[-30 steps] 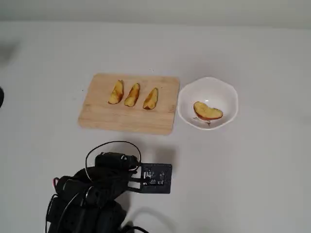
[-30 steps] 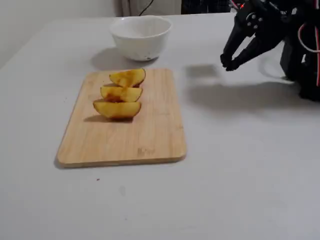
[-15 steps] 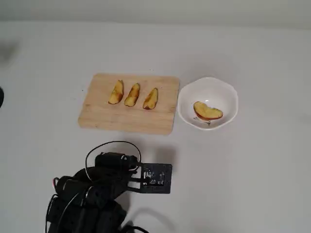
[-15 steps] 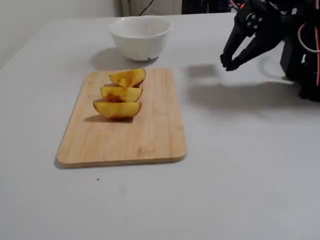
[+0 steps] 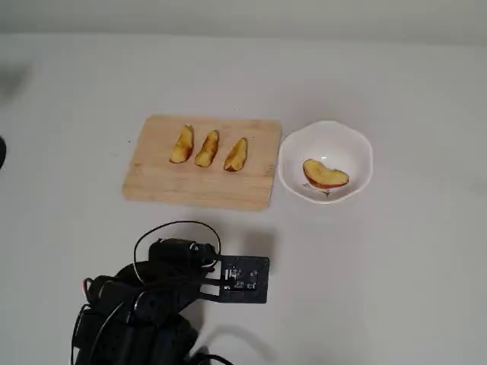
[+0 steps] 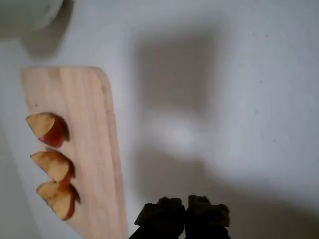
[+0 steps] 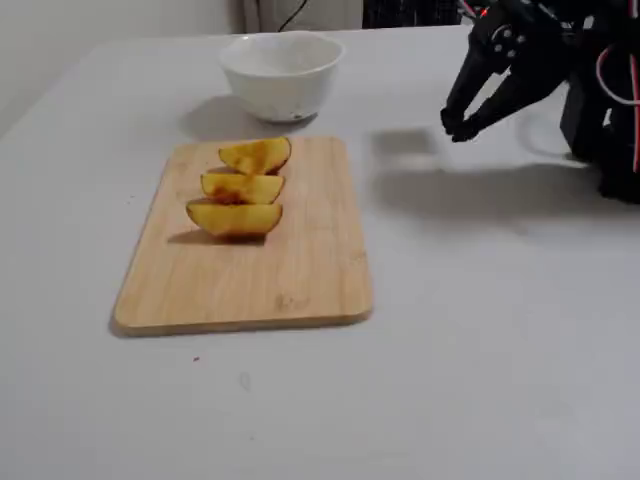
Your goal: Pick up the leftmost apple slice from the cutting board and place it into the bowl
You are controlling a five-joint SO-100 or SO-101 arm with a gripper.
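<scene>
A plain pale grey table [image 5: 396, 258] fills most of all three views. A lighter strip of wall [image 5: 243, 15] is seen along its far edge in the overhead view. Soft shadows [image 6: 174, 74] are cast on the surface, and dark cables [image 7: 300, 12] are visible behind the table in the fixed view
</scene>
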